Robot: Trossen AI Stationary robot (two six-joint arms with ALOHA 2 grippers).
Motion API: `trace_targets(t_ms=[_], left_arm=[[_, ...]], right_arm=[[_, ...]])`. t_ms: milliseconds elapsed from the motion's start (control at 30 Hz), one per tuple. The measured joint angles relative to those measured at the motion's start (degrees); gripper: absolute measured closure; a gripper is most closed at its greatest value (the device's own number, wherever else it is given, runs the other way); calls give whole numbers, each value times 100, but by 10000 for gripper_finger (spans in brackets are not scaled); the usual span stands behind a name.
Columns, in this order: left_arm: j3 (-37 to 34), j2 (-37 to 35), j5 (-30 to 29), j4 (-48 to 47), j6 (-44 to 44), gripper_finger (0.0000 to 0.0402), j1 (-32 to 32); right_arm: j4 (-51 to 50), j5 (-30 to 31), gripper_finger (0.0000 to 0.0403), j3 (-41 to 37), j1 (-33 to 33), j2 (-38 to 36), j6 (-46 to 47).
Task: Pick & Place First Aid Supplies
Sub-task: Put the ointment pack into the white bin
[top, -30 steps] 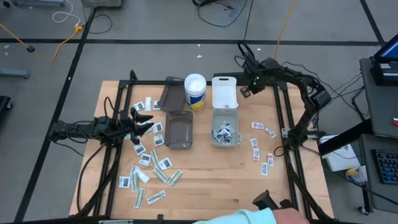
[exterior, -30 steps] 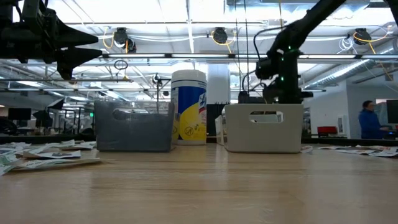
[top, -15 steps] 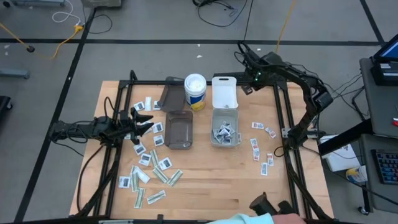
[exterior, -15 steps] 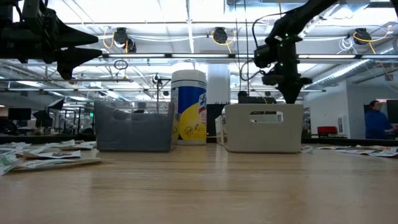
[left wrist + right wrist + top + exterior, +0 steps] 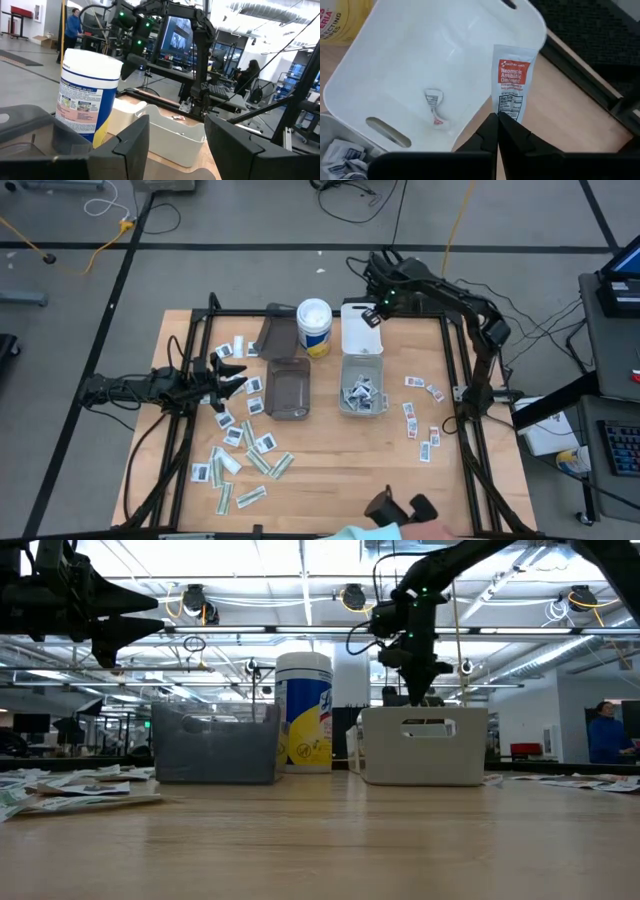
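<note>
**A:** Above the table's far side, the right gripper (image 5: 369,317) hangs over the white bin (image 5: 440,75), its jaws pinched together on an ointment packet (image 5: 511,82) held by one end — why carry it that way?

**B:** A grip on the end leaves the printed body dangling free, so, as I judge it, the packet can fall straight in when the jaws part. One small packet (image 5: 434,102) already lies on that bin's floor, which suggests this is where such packets go.

**A:** And the other supplies?

**B:** Sorted by ground. The clear bin (image 5: 362,385) just in front of the white one holds a heap of packets; loose packets (image 5: 240,450) are strewn over the table's left half, and a smaller scatter (image 5: 420,420) lies right of the clear bin. The smoky bin (image 5: 288,388) looks empty from above.

**A:** The left gripper (image 5: 232,373)?

**B:** Waiting — raised at the table's left, jaws apart, nothing between them.

**A:** Room to move?

**B:** The packet hangs by the white bin's far rim, close to the dark table frame (image 5: 590,75), so a short carry inward looks wise. The wipes canister (image 5: 313,326) stands just beside that bin; the air above it is open.
</note>
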Motion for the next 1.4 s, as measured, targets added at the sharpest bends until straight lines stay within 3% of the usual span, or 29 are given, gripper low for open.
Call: trace_targets(t_ms=[200, 367, 867, 1033, 1167, 1400], left_arm=[[1, 1, 0, 0, 1, 206, 0], [1, -1, 0, 0, 1, 206, 0], [1, 1, 0, 0, -1, 206, 0], [1, 0, 0, 0, 1, 206, 0], [1, 0, 0, 0, 0, 206, 0], [1, -1, 0, 0, 1, 206, 0]], right_arm=[[-416, -3, 403, 810, 174, 509, 2], [-428, -16, 403, 1032, 249, 665, 63], [797, -178, 403, -588, 629, 727, 241], [1154, -175, 398, -799, 633, 727, 323], [1302, -175, 356, -772, 632, 725, 327], [1319, -164, 237, -771, 631, 724, 327]])
